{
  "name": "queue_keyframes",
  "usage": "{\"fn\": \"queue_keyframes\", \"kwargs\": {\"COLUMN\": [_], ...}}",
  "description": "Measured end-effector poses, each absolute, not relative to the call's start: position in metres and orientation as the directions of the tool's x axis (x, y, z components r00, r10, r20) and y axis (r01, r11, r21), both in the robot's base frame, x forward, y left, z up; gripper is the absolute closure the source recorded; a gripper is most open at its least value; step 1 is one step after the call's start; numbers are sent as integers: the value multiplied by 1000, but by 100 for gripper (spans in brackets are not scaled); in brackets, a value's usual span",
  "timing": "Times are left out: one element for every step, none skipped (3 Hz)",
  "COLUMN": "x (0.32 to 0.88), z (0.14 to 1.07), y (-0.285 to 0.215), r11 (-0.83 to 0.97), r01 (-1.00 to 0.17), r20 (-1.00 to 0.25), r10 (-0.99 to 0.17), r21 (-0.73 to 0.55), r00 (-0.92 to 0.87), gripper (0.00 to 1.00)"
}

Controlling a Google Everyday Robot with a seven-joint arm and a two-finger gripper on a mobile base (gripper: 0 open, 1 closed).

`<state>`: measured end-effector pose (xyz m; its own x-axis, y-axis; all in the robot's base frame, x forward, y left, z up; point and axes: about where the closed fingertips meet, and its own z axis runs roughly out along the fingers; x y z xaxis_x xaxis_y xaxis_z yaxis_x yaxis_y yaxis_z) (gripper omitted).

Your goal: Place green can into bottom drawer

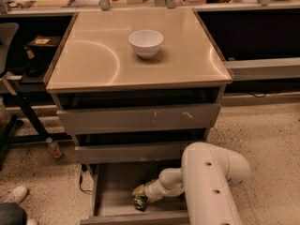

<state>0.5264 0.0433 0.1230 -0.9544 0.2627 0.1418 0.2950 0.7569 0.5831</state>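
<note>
The bottom drawer [112,204] is pulled open below the cabinet, showing its wood-grain floor. My white arm reaches down into it from the right. The gripper [139,196] is low inside the drawer, at its middle. The green can [140,202] shows as a small dark cylinder with a shiny end right at the gripper's tip, on or just above the drawer floor. The gripper's body hides most of the can.
A white bowl [146,42] stands on the beige cabinet top [93,60]. The scratched top drawer [140,117] and middle drawer [131,152] are slightly open. A small bottle [54,148] and a shoe [16,194] lie on the floor at left, beside a chair [7,78].
</note>
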Motion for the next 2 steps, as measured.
{"fn": "queue_keyframes", "kwargs": {"x": [526,526], "z": [123,123], "y": [43,43], "r11": [757,757], "r01": [295,295], "r20": [142,142], "r10": [263,263], "r21": [583,583], "r00": [-954,-954], "gripper": [0,0]}}
